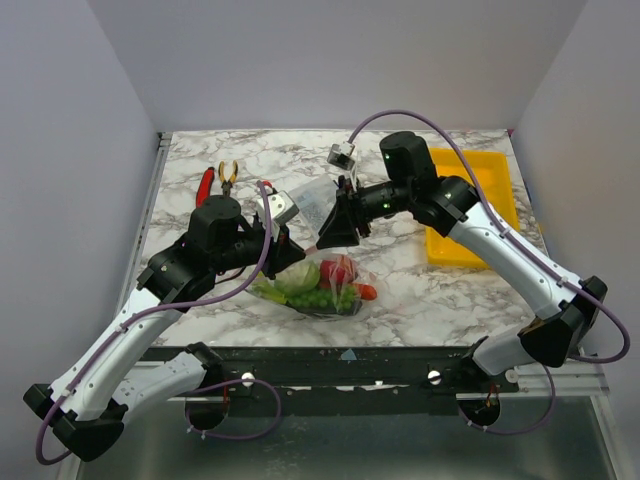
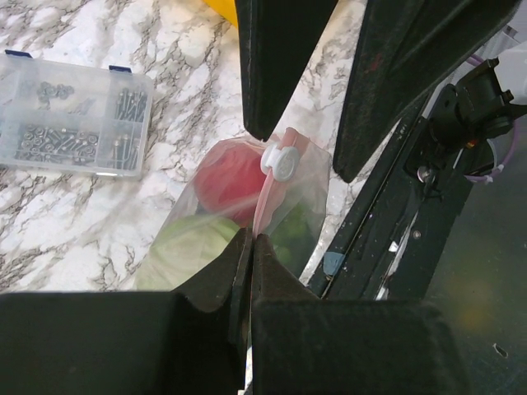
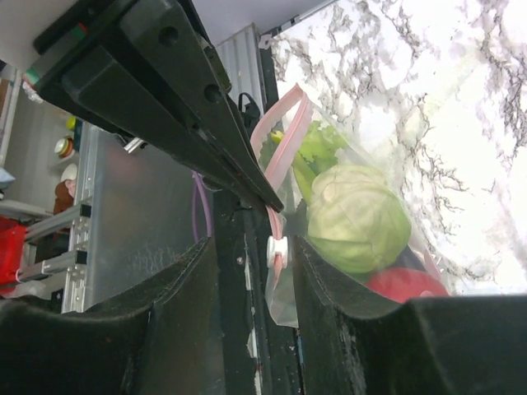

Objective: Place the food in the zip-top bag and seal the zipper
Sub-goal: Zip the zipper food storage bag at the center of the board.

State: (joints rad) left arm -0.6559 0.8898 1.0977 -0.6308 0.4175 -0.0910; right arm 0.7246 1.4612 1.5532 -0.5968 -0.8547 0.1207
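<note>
The clear zip-top bag lies near the table's front edge. It holds the pale green cabbage, the red fruit and green grapes. My left gripper is shut on the bag's pink zipper strip at one end of the mouth. My right gripper is open, and its fingers stand on either side of the white slider without touching it. Cabbage, red fruit and green grapes show through the plastic. In the top view the grippers meet over the bag.
A yellow tray stands at the right. Red- and yellow-handled pliers lie at the back left. A rigid clear box of screws sits behind the bag. The table's front edge is close below the bag.
</note>
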